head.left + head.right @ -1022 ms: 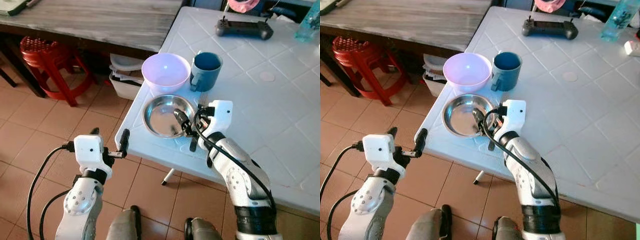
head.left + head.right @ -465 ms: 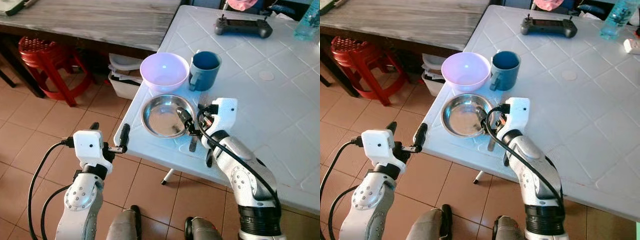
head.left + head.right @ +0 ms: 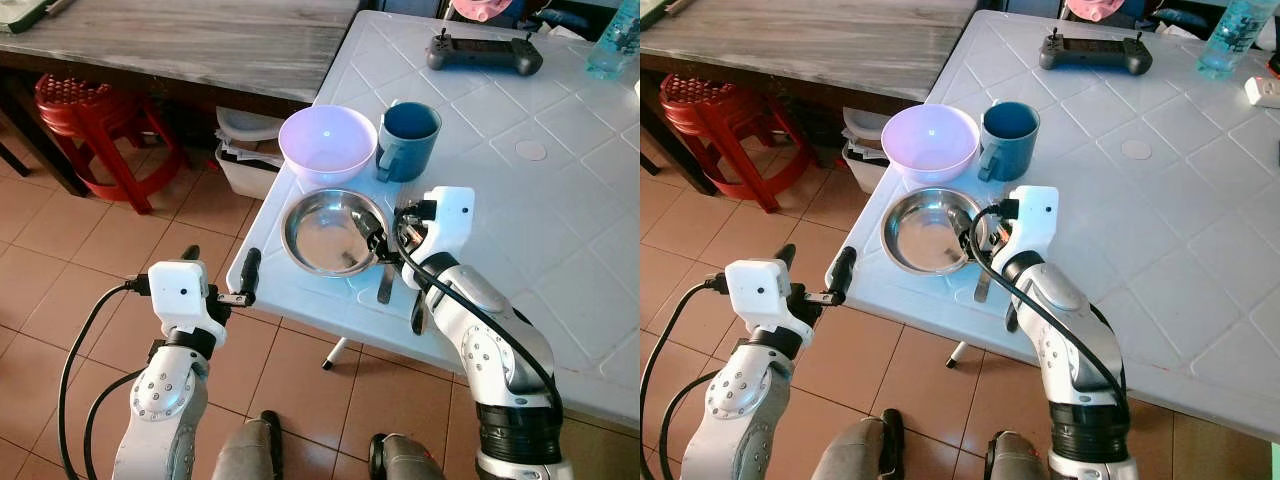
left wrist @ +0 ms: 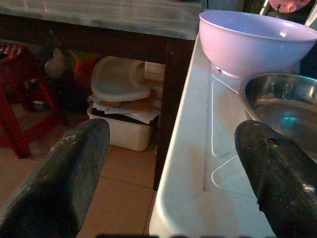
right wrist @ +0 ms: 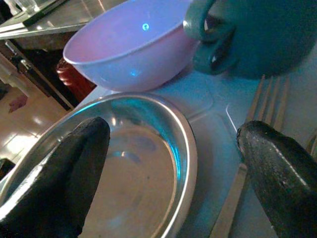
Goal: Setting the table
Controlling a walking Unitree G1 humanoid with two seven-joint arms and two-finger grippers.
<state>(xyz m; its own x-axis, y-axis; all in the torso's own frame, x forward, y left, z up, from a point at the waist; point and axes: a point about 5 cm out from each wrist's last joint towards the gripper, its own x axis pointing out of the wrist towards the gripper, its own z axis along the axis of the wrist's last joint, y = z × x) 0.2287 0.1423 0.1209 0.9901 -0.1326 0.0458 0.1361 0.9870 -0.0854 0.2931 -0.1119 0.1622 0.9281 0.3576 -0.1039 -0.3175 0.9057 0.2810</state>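
White tiled worktop [image 3: 560, 200], near corner: round steel dish [image 3: 330, 232], lilac plastic bowl [image 3: 327, 144] behind it, teal mug [image 3: 408, 140] beside the bowl. Right tool [image 3: 386, 243] wide open, empty, straddling the dish's rim. Right wrist view adds a metal fork [image 5: 247, 163] flat beside the dish. Left tool [image 3: 218, 283] open, empty, off the worktop's edge.
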